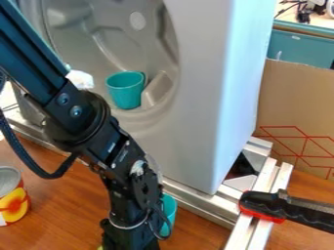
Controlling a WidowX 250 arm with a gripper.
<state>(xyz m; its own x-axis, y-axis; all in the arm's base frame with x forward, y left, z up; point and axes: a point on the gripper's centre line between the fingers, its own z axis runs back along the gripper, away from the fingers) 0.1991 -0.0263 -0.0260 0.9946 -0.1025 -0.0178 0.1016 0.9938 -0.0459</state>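
The black gripper (134,232) hangs down at the bottom edge, left of centre, over the brown wooden surface. Just behind it and to its right stands a teal cup (170,211), partly hidden by the arm; whether the two touch, I cannot tell. Another teal cup (126,91) sits upright in the round hollow of a large grey-white appliance shell (202,112). A small yellow-green bit shows at the bottom edge, left of the gripper. What the gripper may hold is hidden.
A can with a red and yellow label (13,201) stands at the left edge. Metal rails (196,205) run under the shell's base. On the right lie a black and red clamp (281,209) and a cardboard panel (297,107) with red lines.
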